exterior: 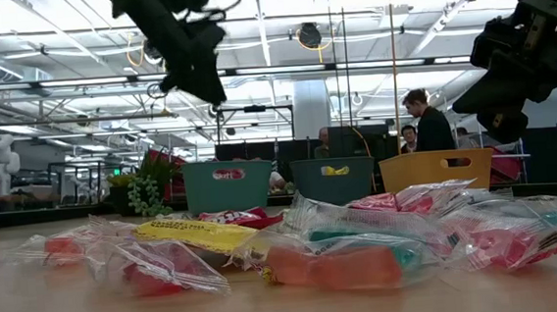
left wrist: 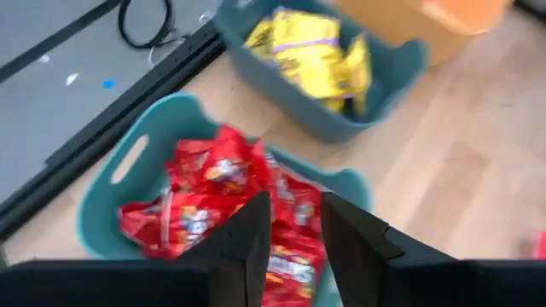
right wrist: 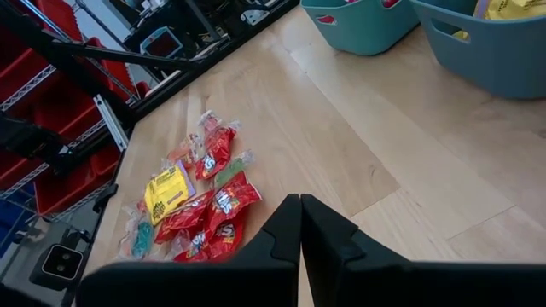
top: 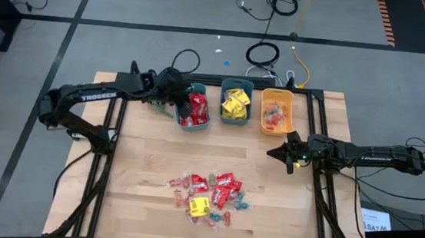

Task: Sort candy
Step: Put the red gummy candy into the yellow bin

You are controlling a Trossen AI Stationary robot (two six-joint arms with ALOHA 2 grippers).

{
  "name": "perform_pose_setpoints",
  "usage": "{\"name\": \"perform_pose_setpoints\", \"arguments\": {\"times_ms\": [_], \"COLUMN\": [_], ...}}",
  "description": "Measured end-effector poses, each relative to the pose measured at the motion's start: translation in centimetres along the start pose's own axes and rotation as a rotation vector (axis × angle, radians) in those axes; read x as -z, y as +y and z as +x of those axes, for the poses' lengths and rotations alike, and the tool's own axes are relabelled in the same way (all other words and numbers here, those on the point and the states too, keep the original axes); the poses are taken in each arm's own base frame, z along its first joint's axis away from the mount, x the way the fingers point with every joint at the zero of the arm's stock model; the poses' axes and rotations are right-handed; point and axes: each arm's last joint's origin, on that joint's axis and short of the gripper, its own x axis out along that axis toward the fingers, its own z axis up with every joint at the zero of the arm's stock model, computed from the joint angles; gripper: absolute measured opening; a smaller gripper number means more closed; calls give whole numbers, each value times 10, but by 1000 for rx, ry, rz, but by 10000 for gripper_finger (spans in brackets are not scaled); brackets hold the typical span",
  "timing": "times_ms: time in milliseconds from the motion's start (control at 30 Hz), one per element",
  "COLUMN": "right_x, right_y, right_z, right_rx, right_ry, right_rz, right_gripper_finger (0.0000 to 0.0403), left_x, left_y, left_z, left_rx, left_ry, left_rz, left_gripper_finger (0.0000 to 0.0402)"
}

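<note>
1. Candy (top: 209,196) lies in a loose heap on the near middle of the wooden table (top: 148,152): red packets, one yellow packet (top: 199,206) and tiny clear, teal and pink twists, overlapping each other.

2. Left gripper (left wrist: 294,223) hangs over the teal bin (top: 195,110) at the far left of the row, its fingers slightly parted with nothing visibly between them. The red packets (left wrist: 223,183) there are already piled toward the rim, so I judge that another drop could slide off and over the edge.

3. Right gripper (right wrist: 300,223) hovers above the table to the right of the heap, near the orange bin (top: 276,111), its fingers pressed together and empty. Closing on the tangled heap, it could lift two kinds at once or drag neighbours out of place.

4. Wrappers look glossy, crinkled and slippery, so a thin pinch on a flat packet may fail; the twist-wrapped pieces are small and rounded and likely to roll.

5. Bins are smooth plastic with handle slots; the middle blue bin (top: 235,105) holds yellow packets, and the orange one holds clear-wrapped pieces.

6. Arms are well apart, with only the left one over the bin row, so I judge a clash unlikely.
</note>
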Motion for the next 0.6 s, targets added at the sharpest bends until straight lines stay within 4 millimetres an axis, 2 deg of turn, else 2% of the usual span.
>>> {"name": "perform_pose_setpoints", "arguments": {"times_ms": [167,367,467,600], "right_x": [0,0,0,1], "right_y": [0,0,0,0], "right_z": [0,0,0,0], "right_rx": [0,0,1,3], "right_ry": [1,1,3,6], "right_rz": [1,-4,-4,-32], "right_gripper_finger": [2,2,2,2], "left_x": [21,69,94,128], "left_y": [-34,-88,-112,-139], "left_z": [-21,-38,-41,-38], "left_rx": [72,138,158,163], "left_ry": [-43,5,47,106], "left_rz": [-38,-28,-20,77], "left_gripper_finger": [114,114,114,114]}}
